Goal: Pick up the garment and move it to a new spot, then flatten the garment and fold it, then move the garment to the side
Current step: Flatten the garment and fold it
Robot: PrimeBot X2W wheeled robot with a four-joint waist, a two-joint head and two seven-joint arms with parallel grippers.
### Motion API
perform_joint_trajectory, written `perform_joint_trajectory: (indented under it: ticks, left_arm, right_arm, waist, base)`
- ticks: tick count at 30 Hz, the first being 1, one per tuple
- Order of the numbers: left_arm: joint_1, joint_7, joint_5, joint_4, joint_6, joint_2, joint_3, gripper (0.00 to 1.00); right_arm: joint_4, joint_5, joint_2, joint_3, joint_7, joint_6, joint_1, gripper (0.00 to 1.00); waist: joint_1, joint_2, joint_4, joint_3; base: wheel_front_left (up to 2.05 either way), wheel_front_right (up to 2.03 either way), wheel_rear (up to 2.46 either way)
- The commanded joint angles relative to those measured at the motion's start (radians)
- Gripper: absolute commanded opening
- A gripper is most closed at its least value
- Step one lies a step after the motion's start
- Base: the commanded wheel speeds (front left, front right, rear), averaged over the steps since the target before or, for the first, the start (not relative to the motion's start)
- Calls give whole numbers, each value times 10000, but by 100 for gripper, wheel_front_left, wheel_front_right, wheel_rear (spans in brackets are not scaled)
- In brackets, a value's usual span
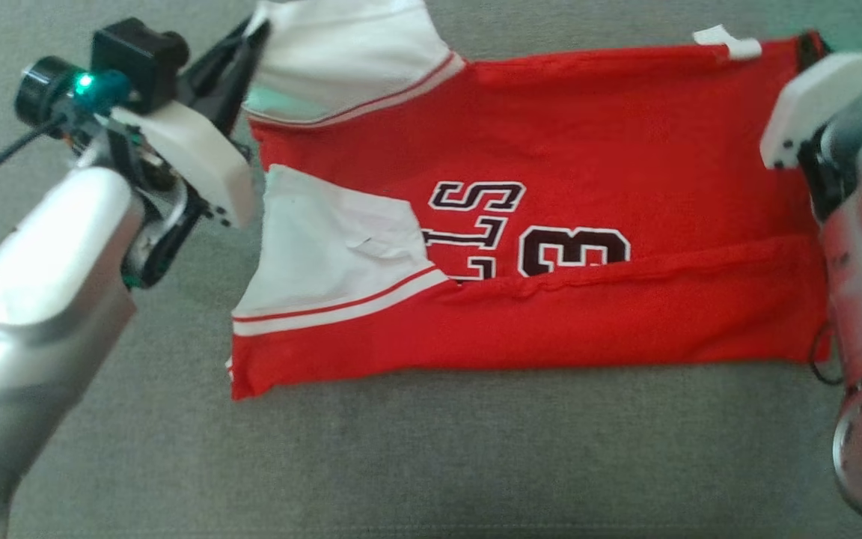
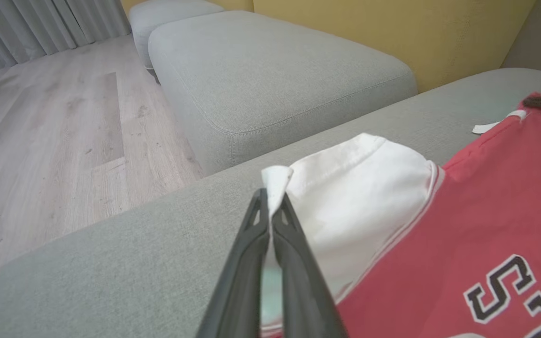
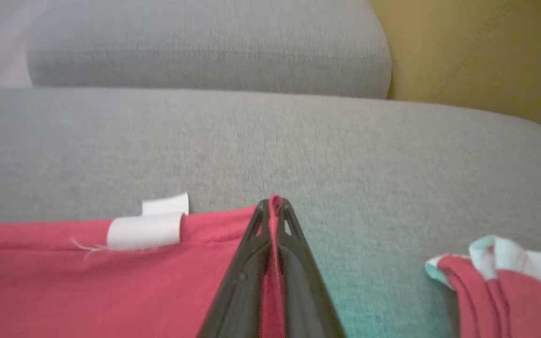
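Two claws and two garments [image 1: 551, 150] made up my count. One garment was a red jersey with two white sleeves, and it lay spread across the grey cushion [image 1: 476, 449]. Its near edge was folded up over the lower part of the black-and-white lettering [image 1: 521, 224].

From the head camera I got that whole layout, with the near sleeve [image 1: 326, 247] flat and the far sleeve [image 1: 349, 60] lifted at its edge. The left wrist camera gave me the surroundings: a wooden floor [image 2: 40, 141], a grey curtain [image 2: 17, 28], a yellow wall [image 2: 392, 33], and two more grey upholstered pieces, a large block [image 2: 275, 70] with a smaller rounded one [image 2: 172, 9] behind it. The right wrist camera brought up one white label [image 3: 143, 232] at the red hem. It also showed a bunched bit of red cloth with pale trim [image 3: 486, 267], which was the other garment.

My left claw [image 2: 270, 206] was clamped tight, with the far sleeve's white edge poking up between its fingertips. My right claw [image 3: 275, 209] was pinched tight on the red hem just beside the label, a sliver of red fabric showing between its fingers.
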State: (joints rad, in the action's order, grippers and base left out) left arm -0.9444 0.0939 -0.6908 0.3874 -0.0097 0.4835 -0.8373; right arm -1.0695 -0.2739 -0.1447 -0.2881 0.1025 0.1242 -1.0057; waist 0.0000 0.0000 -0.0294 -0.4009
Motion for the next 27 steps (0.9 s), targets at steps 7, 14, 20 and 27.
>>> perform_joint_trajectory:
  ticks: [7,14,20,27]
  left_arm:
    - [-1805,-399,235,1105,-11,446,801,0]
    - [-3217,-1305,470,2850,81,-37,1122,0]
    - [-3643,-2064,549,4067,-304,-583,999,0]
    - [-3110,-2490,574,4693,-832,-1015,475,0]
  right_arm:
    - [-63,1727,35,1464,-1125,65,-1522,0]
    - [125,3552,-215,2977,-2038,65,-2062,0]
    - [294,4731,-563,4056,-2359,65,-2051,0]
    - [685,6270,-1279,5497,-2172,65,-1233,0]
  waist:
    - [0,0,554,-247]
    - [0,0,811,-543]
    - [0,0,776,-539]
    - [0,0,424,-111]
  base:
    - [0,0,0]
    - [0,0,0]
    - [0,0,0]
    - [0,0,0]
